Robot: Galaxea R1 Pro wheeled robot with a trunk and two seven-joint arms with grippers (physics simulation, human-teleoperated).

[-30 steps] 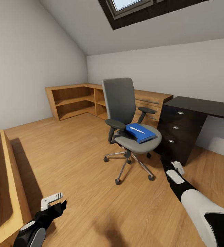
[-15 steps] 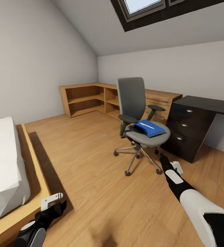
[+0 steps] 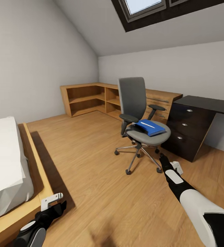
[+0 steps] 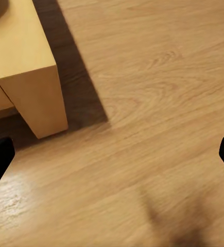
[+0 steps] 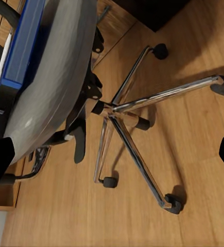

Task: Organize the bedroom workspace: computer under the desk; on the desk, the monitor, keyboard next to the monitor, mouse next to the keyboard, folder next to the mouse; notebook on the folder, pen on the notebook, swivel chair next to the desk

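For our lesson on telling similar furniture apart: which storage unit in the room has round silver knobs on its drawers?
The black desk drawer block by the swivel chair; the wooden chest behind the chair has long bar handles, and the wooden corner shelving is open.

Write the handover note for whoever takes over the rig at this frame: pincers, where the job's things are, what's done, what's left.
Left pincer: open, empty, low over the floor by the bed.
Right pincer: open, empty, near the swivel chair's base.
Folder: on the chair seat with the pen lying on top; something dark sits partly under it, possibly the notebook, hard to tell.
Desk: the part in view is bare.
Done: nothing visible yet.
Left: move folder, notebook and pen to the desk as a stack, place monitor, keyboard and mouse there, put the computer underneath, then the chair beside the desk.
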